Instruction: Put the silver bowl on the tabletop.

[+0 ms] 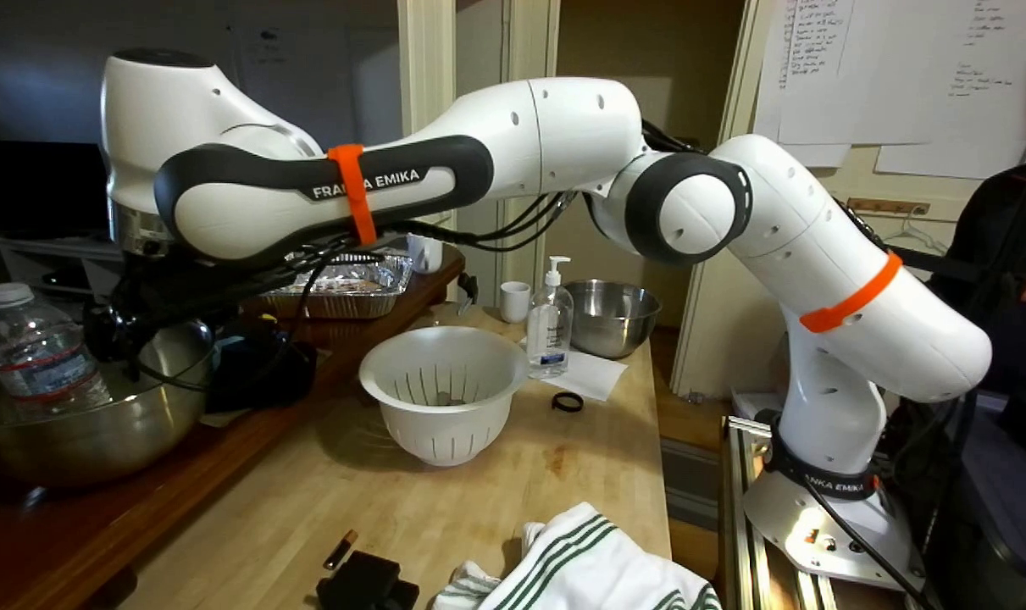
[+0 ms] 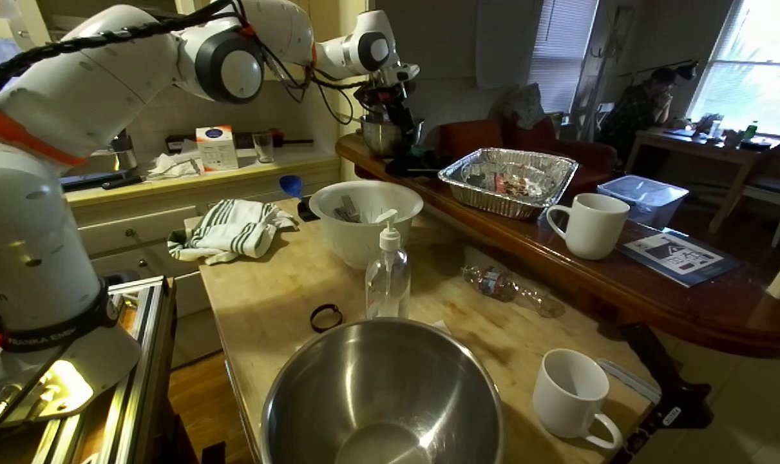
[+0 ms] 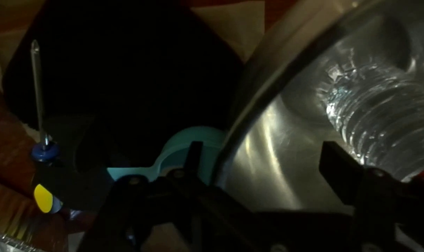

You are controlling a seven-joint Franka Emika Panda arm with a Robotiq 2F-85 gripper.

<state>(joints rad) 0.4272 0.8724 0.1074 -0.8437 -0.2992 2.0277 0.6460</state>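
Straight under my gripper (image 3: 262, 152), up on the dark red-brown wooden ledge (image 1: 165, 500): the large, wide, shiny stainless-steel silver bowl (image 1: 131, 436). Mouth faces up; rim is round, as long one way as another. Fingers (image 3: 339, 171) stand apart. On my wrist feed the bowl's rim crosses the gap, one finger over the outer side, one over the mouth. Whether either touches steel, I cannot tell.

Inside the bowl, a white-capped, red-and-blue-labelled clear plastic bottle (image 1: 47, 373) leans, long axis slanting, capped end high and away from the gripper. Just outside the rim, partly hidden by the outer finger, a teal, round-ended scoop-like piece (image 3: 197, 132); farther out that side, a blue-collared, steel-shafted screwdriver (image 3: 38, 94).

Lower than the gripper, between it and the white arm base (image 1: 834, 415), I see the light-brown butcher-block tabletop (image 1: 326, 483). On it, a white slotted plastic bowl (image 1: 445, 432) and, well apart from the gripper, a second stainless-steel bowl (image 2: 383, 386), mouth up, near a clear pump bottle (image 2: 390, 283). Green-striped white towel (image 2: 232, 229) lies crumpled at the tabletop's edge, base side of the gripper.
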